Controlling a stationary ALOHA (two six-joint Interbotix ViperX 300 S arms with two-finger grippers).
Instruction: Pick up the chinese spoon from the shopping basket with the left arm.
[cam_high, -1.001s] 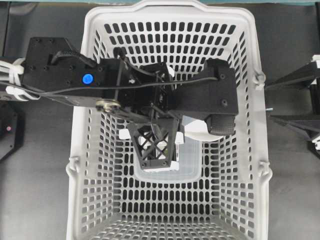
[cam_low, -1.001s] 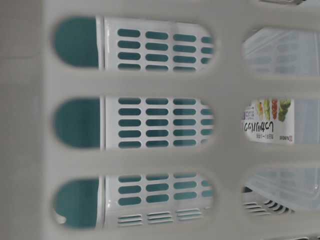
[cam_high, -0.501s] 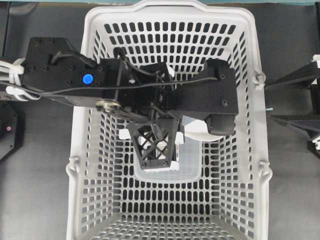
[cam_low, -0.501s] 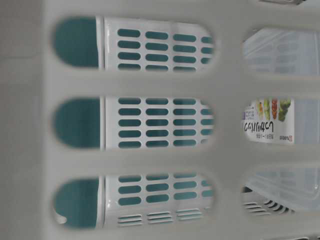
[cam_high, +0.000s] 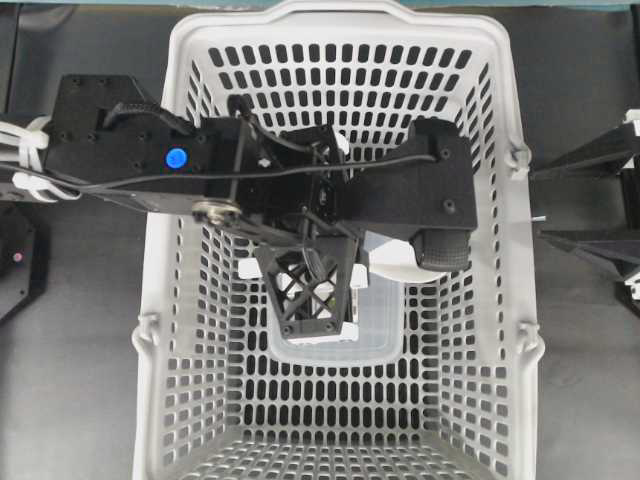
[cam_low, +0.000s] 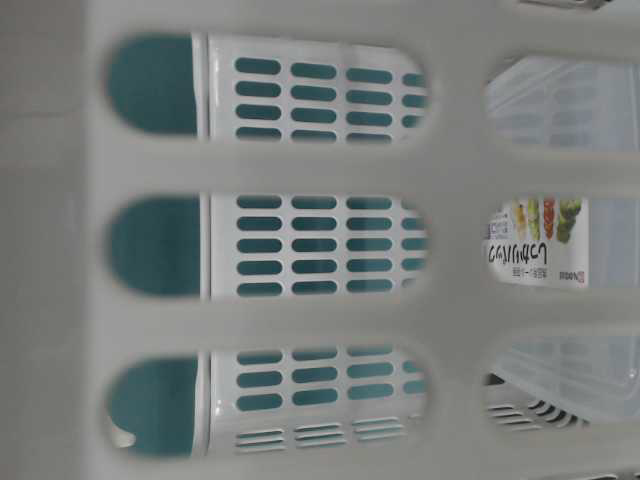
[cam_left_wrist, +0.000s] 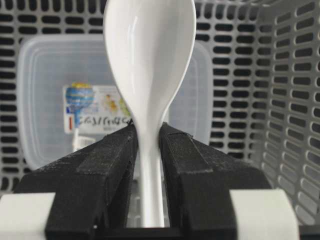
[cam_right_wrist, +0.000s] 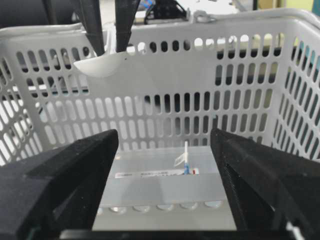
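Left end effector clenched on chinese spoon handle, bowl sticking out toward 12 o'clock in wrist view. Spoon held up inside shopping basket, above clear lidded container on basket floor. Right end effector spread wide, nothing between fingers, parked outside basket at 3 o'clock.

The left arm reaches in from the left edge of the overhead view toward the middle, wrist bent downward. Its left claw is clamped, both black fingers pressed together on something held between them. The right arm sits back at the right edge. The right claw has its fingers spread wide apart, gripping nothing.
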